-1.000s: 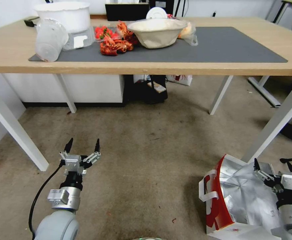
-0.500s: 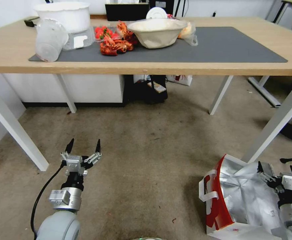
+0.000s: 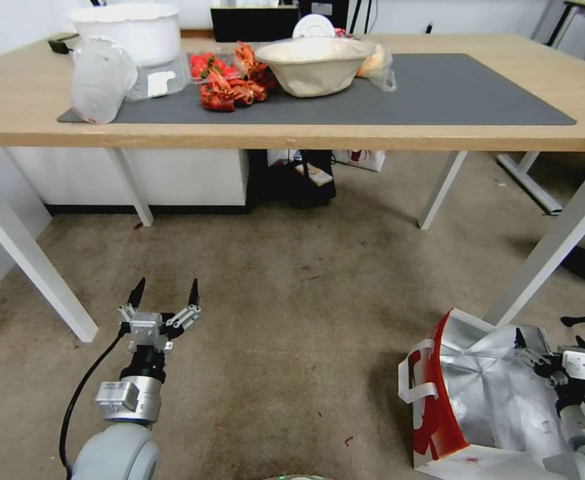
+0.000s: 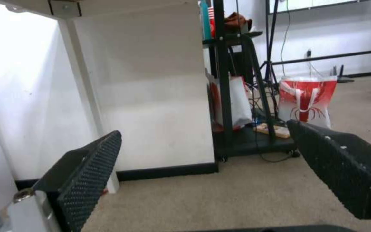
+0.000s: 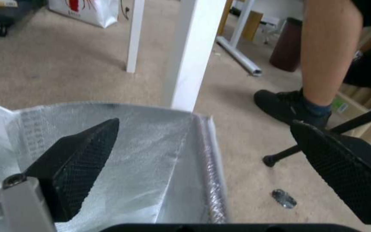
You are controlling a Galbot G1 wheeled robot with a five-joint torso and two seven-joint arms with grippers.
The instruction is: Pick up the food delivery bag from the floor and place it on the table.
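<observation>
The right gripper [image 3: 551, 348], jaws spread, straddles the right-hand foil rim of the food delivery bag [image 3: 479, 393] standing on the carpet floor [image 3: 292, 300] by a table [image 3: 439, 137] leg, nearer than the idle, open left gripper [image 3: 165, 293]; the bag's near side is cut off.

The food delivery bag [image 3: 465, 393] is cut off by the head view's lower edge; its base cannot be seen. The right gripper [image 3: 551, 343] and its arm cover part of the foil lining. The table [image 3: 12, 100] runs past both side edges.
</observation>
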